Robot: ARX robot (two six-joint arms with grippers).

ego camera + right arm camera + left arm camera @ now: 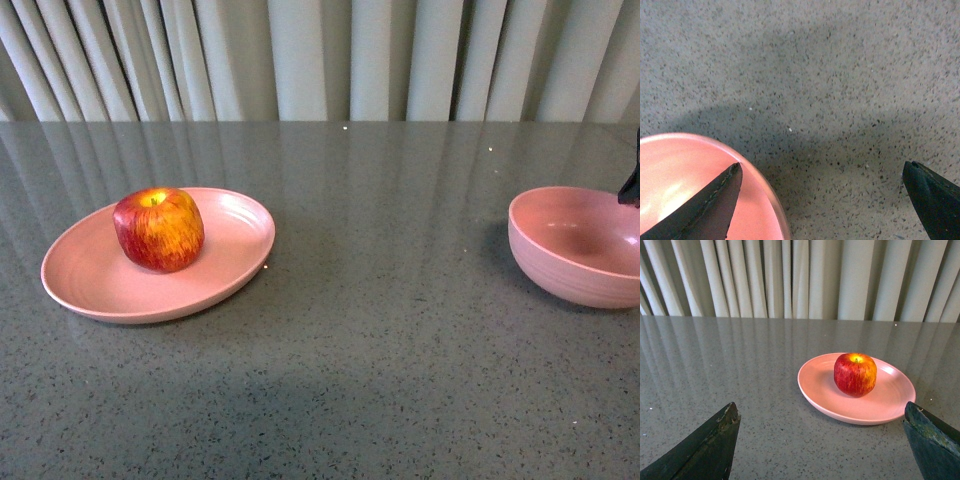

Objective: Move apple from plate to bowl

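On the plate, the apple is sitting ungrasped, well apart from the empty bowl. The left gripper and right gripper are both gaping, holding nothing. The approach seems to be starting, and the left gripper is likely needing to reach around the apple.

One apple, one plate, one bowl, and seemingly two tools: left tool, right tool.
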